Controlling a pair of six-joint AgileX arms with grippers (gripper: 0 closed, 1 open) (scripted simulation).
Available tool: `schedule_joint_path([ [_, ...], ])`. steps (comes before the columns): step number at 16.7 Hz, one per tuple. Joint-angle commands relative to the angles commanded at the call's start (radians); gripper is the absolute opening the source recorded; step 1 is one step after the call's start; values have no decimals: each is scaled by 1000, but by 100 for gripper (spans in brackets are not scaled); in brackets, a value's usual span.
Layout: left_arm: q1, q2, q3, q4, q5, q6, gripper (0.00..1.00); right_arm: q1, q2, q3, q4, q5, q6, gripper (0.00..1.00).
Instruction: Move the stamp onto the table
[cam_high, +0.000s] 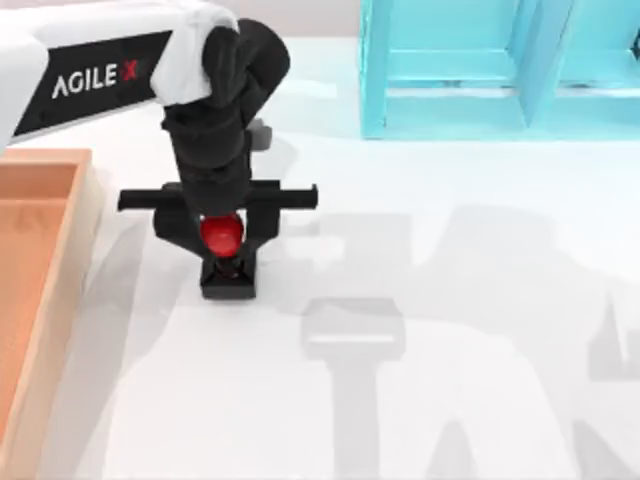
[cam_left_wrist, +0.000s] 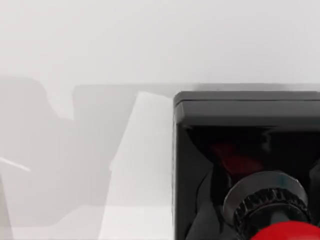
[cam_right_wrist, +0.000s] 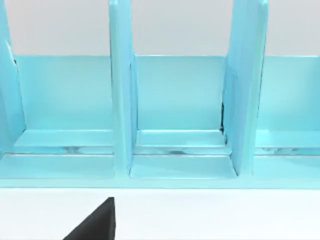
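Though black-based, red-knobbed stamp

My left arm is a glossy white shell with a black panel bearing "AGILE X" in white letters, the X touched with orange. Past it comes a bulky matte black wrist, then a flat black crossbar. My left gripper is black too, with two angular fingers.
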Motion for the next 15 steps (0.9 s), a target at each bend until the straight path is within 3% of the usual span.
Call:
schedule_joint_path([
  [10, 0, 0, 0, 0, 0, 0, 98, 0, 0, 0, 0, 0, 0, 100],
  [15, 0, 0, 0, 0, 0, 0, 100, 0, 0, 0, 0, 0, 0, 100],
])
